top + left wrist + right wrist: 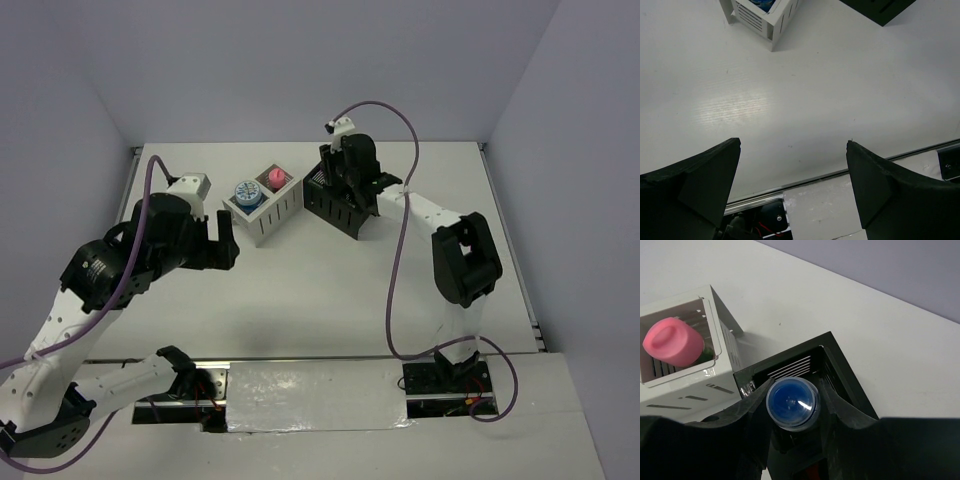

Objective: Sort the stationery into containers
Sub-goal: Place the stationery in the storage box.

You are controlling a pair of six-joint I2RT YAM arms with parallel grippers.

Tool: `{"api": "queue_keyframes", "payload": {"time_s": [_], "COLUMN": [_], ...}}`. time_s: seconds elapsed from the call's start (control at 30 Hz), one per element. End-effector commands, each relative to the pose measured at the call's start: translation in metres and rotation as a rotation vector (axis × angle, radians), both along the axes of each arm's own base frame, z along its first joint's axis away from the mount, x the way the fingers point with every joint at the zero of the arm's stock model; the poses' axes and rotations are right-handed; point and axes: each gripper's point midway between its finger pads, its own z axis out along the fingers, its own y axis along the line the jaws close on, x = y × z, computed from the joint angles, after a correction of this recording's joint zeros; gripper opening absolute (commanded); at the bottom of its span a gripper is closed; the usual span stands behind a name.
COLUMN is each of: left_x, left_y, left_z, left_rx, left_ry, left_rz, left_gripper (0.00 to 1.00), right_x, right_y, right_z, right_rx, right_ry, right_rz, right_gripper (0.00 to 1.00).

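Nearest to us, the left tool (792, 145) hangs wide open over bare tabletop (815, 90), gripping nothing. A bit farther out is the white box (268, 218), with a blue patterned tape roll (246, 192) in one compartment and the pink tube (672, 342) in the other. Just right of it is the black box (335, 210), and that's where the action is. The right tool (350, 178) is clenched on the blue highlighter (792, 402), its blue end facing the wrist camera, directly over an open compartment. We can't tell how deep it sits.

So we reckon this is the drop-off step. Next we'd ease it down inside the walls, let go, then lift straight up without catching the rim. We don't see any loose stationery on the tabletop, so it's probably close to done.
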Motion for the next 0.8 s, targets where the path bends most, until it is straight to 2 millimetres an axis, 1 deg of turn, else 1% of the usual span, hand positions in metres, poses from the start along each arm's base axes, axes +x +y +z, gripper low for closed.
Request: {"api": "queue_keyframes", "payload": {"time_s": [0.0,0.03,0.13,0.2,0.27,0.3,0.37,0.4,0.43,0.47,0.5,0.53,0.57,0.6,0.63,0.67,0.7,0.73,0.77], "left_x": [0.007,0.007,0.008,0.009,0.012,0.015,0.021,0.026,0.028,0.035,0.039,0.042,0.046,0.048,0.051,0.053,0.054,0.056,0.057], "left_y": [-0.009,-0.010,-0.014,-0.016,-0.015,-0.016,-0.009,-0.008,-0.004,0.004,0.008,0.012,0.023,0.027,0.031,0.039,0.042,0.044,0.044], "left_z": [0.010,0.010,0.005,0.002,-0.001,-0.004,-0.005,-0.007,-0.003,-0.001,0.003,0.017,0.017,0.021,0.036,0.036,0.040,0.048,0.051], "left_rx": [-0.032,-0.034,-0.048,-0.049,-0.042,-0.034,-0.004,0.015,0.017,0.047,0.059,0.043,0.089,0.096,0.085,0.130,0.135,0.136,0.139], "left_ry": [-0.056,-0.056,-0.046,-0.040,-0.040,-0.033,-0.037,-0.031,-0.038,-0.051,-0.058,-0.084,-0.076,-0.077,-0.104,-0.091,-0.097,-0.111,-0.120], "left_rz": [-0.040,-0.042,-0.048,-0.050,-0.038,-0.032,0.015,0.034,0.065,0.120,0.151,0.193,0.249,0.281,0.311,0.351,0.365,0.374,0.375], "left_gripper": [0.99,0.99,0.99,0.99,0.99,0.99,0.99,0.99,0.99,0.99,0.99,0.99,0.99,0.99,0.99,0.99,0.99,0.99,0.99], "right_x": [0.014,0.015,0.016,0.017,0.015,0.014,0.012,0.010,0.007,0.001,-0.004,-0.010,-0.026,-0.033,-0.042,-0.065,-0.077,-0.105,-0.121], "right_y": [0.014,0.014,0.013,0.012,0.012,0.011,0.009,0.007,0.005,-0.001,-0.004,-0.010,-0.019,-0.029,-0.036,-0.050,-0.058,-0.074,-0.083], "right_z": [0.025,0.017,0.003,0.003,0.008,0.018,0.025,0.039,0.047,0.068,0.082,0.096,0.123,0.134,0.153,0.164,0.174,0.187,0.192], "right_rx": [0.073,0.079,0.068,0.064,0.091,0.096,0.097,0.100,0.105,0.118,0.133,0.143,0.176,0.189,0.205,0.209,0.211,0.208,0.214], "right_ry": [-0.104,-0.088,-0.058,-0.056,-0.057,-0.072,-0.080,-0.105,-0.115,-0.145,-0.162,-0.176,-0.189,-0.185,-0.188,-0.143,-0.128,-0.089,-0.067], "right_rz": [0.033,0.025,0.012,0.001,-0.005,-0.006,-0.010,-0.010,-0.011,-0.024,-0.031,-0.044,-0.067,-0.106,-0.121,-0.145,-0.161,-0.178,-0.195], "right_gripper": [0.13,0.16,0.52,0.59,0.71,0.74,0.75,0.76,0.78,0.78,0.78,0.82,0.99,1.00,1.00,1.00,1.00,1.00,1.00]}}
